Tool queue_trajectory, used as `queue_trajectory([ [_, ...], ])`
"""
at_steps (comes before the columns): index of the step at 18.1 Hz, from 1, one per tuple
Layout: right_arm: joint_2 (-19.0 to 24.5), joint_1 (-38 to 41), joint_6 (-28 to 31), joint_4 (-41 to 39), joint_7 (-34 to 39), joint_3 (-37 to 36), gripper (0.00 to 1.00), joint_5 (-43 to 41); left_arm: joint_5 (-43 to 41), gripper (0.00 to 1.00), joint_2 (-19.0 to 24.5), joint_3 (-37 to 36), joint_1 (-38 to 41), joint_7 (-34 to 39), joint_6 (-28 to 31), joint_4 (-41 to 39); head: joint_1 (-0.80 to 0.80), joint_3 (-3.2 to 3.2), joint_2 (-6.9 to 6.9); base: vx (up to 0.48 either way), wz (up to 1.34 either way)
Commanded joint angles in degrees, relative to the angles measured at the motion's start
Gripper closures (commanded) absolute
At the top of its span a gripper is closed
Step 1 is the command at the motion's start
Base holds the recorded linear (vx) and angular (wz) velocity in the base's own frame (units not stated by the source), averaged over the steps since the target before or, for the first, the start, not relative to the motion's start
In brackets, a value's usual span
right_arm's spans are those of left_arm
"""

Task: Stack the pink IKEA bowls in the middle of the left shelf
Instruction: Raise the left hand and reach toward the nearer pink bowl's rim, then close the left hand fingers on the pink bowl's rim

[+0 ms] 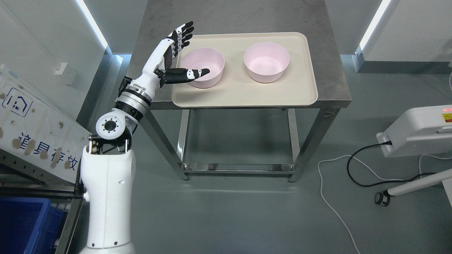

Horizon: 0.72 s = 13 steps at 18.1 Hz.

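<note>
Head view. I see my left hand (178,53) raised over the left edge of the beige tray (240,93), fingers spread and holding nothing. The four fingers (183,35) point up and away, near the tray's far left corner; the thumb (190,74) reaches right across the near side of the left pink bowl (206,63). I cannot tell whether the thumb touches the bowl wall or only passes in front of it.

The left bowl stands upright on the left half of the tray. The right pink bowl (266,61) stands upright on the right half, well apart from the first. The bowls are not stacked.

The tray lies on the metal surface (328,70), its near edge overhanging the surface's front edge slightly.

My right arm does not show.

Floor: a black cable (356,176) and a white cable (328,201) run at the right toward a white unit (416,130). A blue bin (24,222) sits at lower left, beside a tilted white sign panel (35,134).
</note>
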Motion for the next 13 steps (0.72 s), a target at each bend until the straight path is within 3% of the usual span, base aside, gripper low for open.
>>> queue_trajectory([
  [1,-1.0,0.0,0.4,0.0,0.1,0.0,0.00,0.0,-7.7,0.12,2.5,-3.5,-8.7,-1.0,1.1,12.2,0.00,0.00,0.00,0.000,0.00],
  [5,-1.0,0.0,0.4,0.0,0.2,0.0,0.00,0.0,-10.2,0.26,2.5,-5.4,-9.3,-1.1,1.0,16.9,0.00,0.00,0.00,0.000,0.00],
  [13,-1.0,0.0,0.4,0.0,0.1,0.0,0.00,0.0,-17.0,0.29,2.4,-8.4,-12.2,-1.0,1.0,21.8,0.00,0.00,0.00,0.000,0.00],
])
